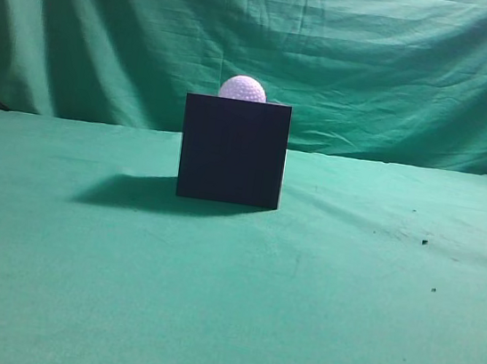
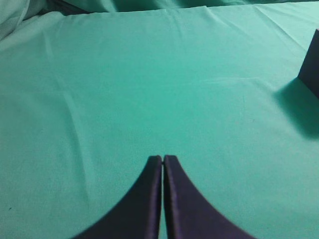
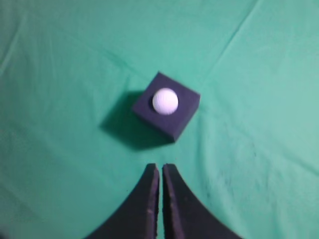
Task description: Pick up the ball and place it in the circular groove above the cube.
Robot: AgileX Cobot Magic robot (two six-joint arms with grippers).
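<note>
Nearest to you in the left wrist view, your left gripper [image 2: 163,158] has its two dark fingers pressed together at the tips, with nothing between them, above bare green cloth [image 2: 149,89]. Farther off, at the right edge of that view, only a dark corner of the cube [image 2: 311,62] shows, with its shadow on the cloth beside it.

In the right wrist view, your right gripper [image 3: 160,167] is likewise closed and empty, its tips all but touching, looking down from above. Beyond its tips, apart from them, sits the cube [image 3: 172,119] with the ball [image 3: 165,100] resting in the middle of its top face.

From the exterior view, you see the cube [image 1: 233,150] standing on the cloth-covered table [image 1: 227,306], the white dimpled ball [image 1: 243,89] seated on top, its lower part hidden behind the cube's top edge. A draped green backdrop [image 1: 377,56] hangs behind. Neither gripper appears there.
</note>
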